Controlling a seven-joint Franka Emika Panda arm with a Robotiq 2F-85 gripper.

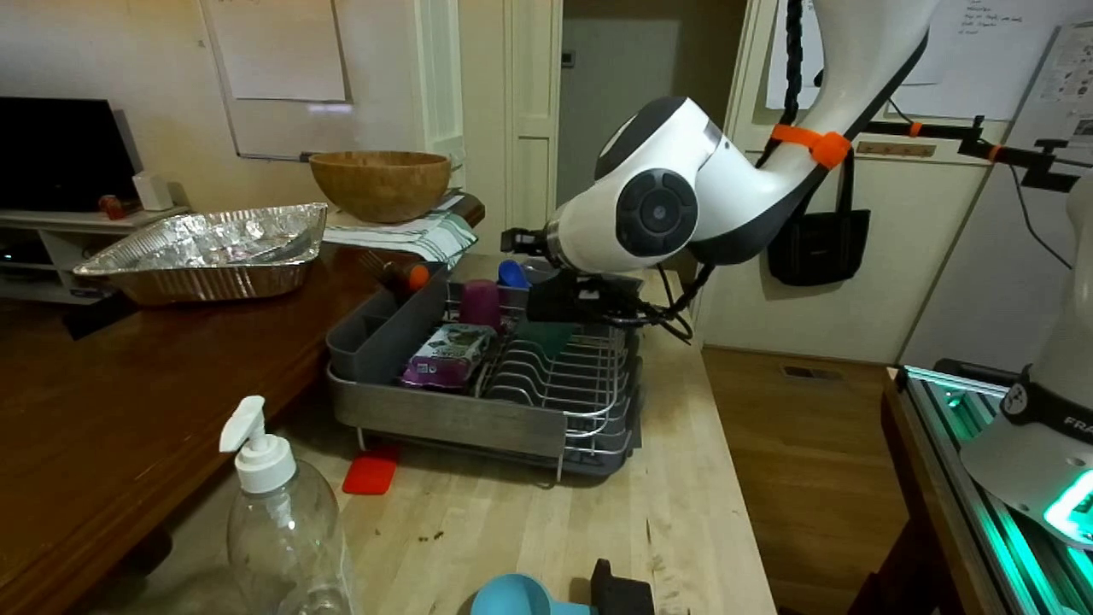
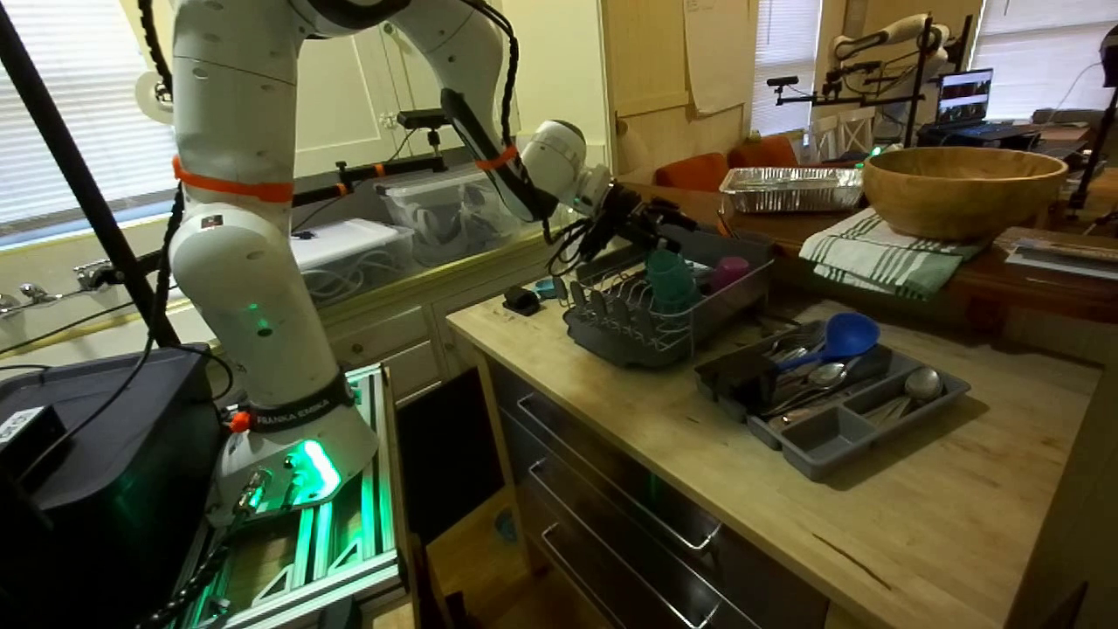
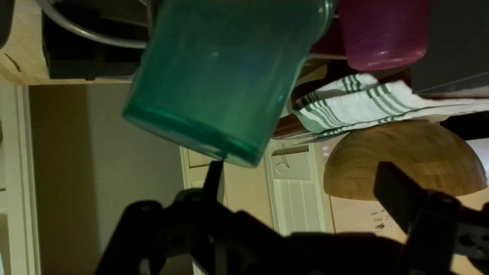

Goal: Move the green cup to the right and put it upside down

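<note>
The claw (image 3: 300, 164) is spread wide, gripping nothing. Just below it, the green cup (image 1: 546, 339) sits mouth-down in the dish rack (image 1: 451, 418), its long axis tilted, base towards the claw; backing off upward probably comes next.

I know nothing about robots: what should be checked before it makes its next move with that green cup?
1. End effector open: ok, jaws wide apart.
2. Green cup upside down: ok, base up.
3. Green cup standing straight: not ok, it leans.
4. Green cup inside the dish rack: ok.
5. End effector clear of the cup: cannot tell; one tip meets the base's outline in the wrist view.
</note>
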